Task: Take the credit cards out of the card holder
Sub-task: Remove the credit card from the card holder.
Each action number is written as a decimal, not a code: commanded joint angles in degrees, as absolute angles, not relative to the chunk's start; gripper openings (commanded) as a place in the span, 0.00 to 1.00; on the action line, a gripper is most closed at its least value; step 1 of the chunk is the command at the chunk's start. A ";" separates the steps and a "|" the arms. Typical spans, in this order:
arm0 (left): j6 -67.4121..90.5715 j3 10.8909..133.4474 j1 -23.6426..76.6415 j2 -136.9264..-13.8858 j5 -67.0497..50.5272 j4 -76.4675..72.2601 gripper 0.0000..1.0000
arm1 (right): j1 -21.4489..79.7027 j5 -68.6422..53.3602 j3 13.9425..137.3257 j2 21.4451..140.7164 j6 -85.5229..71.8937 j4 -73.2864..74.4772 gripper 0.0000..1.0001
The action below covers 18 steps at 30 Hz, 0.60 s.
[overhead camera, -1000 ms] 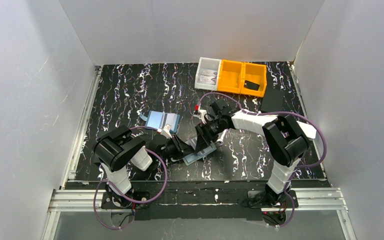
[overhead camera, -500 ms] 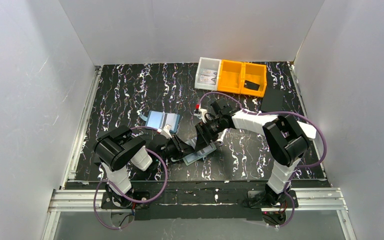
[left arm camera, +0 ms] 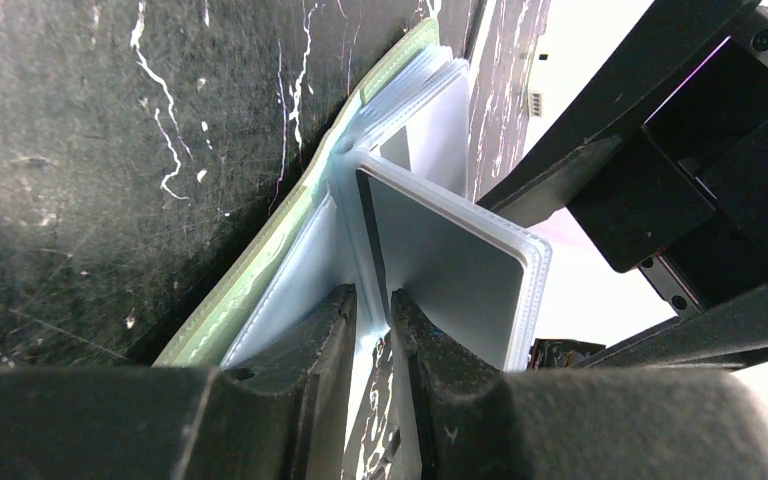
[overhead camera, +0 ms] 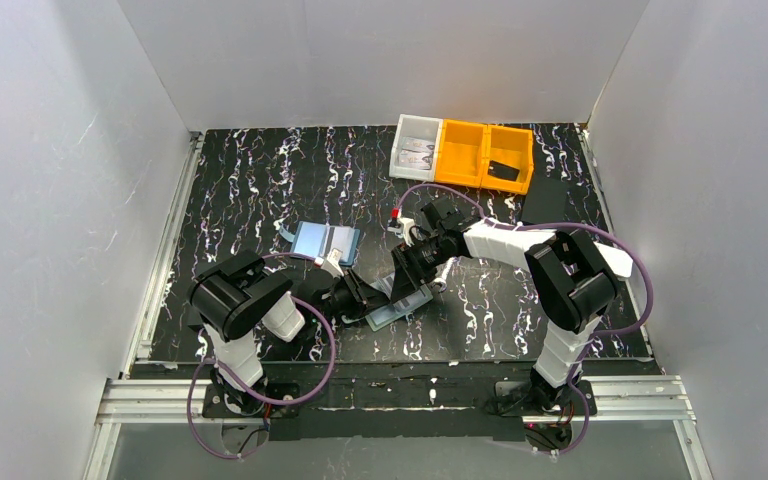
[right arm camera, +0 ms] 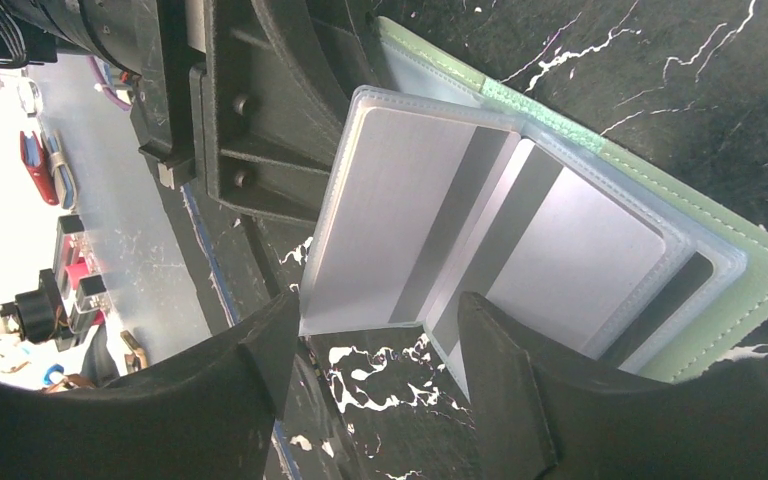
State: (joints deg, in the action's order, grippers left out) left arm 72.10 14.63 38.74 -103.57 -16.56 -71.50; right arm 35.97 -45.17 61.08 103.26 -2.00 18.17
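Observation:
The sage-green card holder [overhead camera: 401,303] lies open on the black mat near the front middle. Its green cover shows in the left wrist view [left arm camera: 260,270] and the right wrist view [right arm camera: 750,290]. My left gripper [overhead camera: 364,295] [left arm camera: 372,312] is shut on one clear inner sleeve and holds it raised. Grey-blue credit cards with dark stripes sit inside the sleeves [right arm camera: 400,220] [right arm camera: 585,250] [left arm camera: 450,265]. My right gripper [overhead camera: 412,272] [right arm camera: 380,355] is open, with one finger on each side of the raised sleeve's lower edge, touching nothing. Other card colours are hidden.
A light-blue flat rectangle with a dark stripe [overhead camera: 325,241] lies on the mat left of the grippers. Yellow bins [overhead camera: 483,155] and a clear bin [overhead camera: 415,147] stand at the back. White walls close in three sides; a metal rail [overhead camera: 165,250] runs along the left.

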 commanded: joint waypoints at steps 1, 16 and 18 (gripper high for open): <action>69.71 12.75 38.52 -106.08 -14.50 -61.94 0.21 | 35.32 -43.80 62.33 103.76 -1.74 17.75 0.65; 70.22 11.52 38.06 -106.68 -15.23 -65.96 0.23 | 34.80 -42.24 62.92 103.31 0.87 19.84 0.61; 70.29 10.86 37.92 -106.78 -15.27 -67.96 0.25 | 35.24 -41.93 63.03 103.54 1.48 19.98 0.60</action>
State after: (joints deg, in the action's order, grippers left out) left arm 72.50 13.91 38.44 -104.51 -16.60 -74.11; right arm 34.82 -45.35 61.10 103.24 -1.58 19.61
